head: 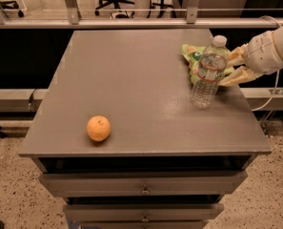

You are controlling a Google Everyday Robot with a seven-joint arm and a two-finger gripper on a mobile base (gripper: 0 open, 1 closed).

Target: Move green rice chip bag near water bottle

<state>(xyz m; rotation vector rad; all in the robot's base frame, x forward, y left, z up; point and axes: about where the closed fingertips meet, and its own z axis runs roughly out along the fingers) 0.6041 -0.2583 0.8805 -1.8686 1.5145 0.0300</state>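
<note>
where the grey tabletop point(131, 80) reaches the right of the frame, a clear ribbed plastic water bottle point(205, 75) stands upright with a white screw cap and a thin red-and-white band around its shoulder. the green rice chip bag point(192, 56), crinkly light-green plastic with white print, lies flat just behind the bottle and touches it or nearly so; part of it is hidden by the bottle, and its right end peeks out on the bottle's far side. the gripper point(227, 70) comes in from the right edge on a rounded white arm point(272, 49), sitting right beside the bottle at the bag's right end. its two tan, tapered fingers point(238, 75) are spread apart with a plain gap between them, released rather than pinching the bag. toward the lower left of the tabletop, well apart from the rest, rests a round orange point(98, 128) with a dimpled skin. the tabletop is smooth and matte, with a faint sheen to the left of the bottle. below its front edge run flat grey drawers point(143, 182) with small knobs.
</note>
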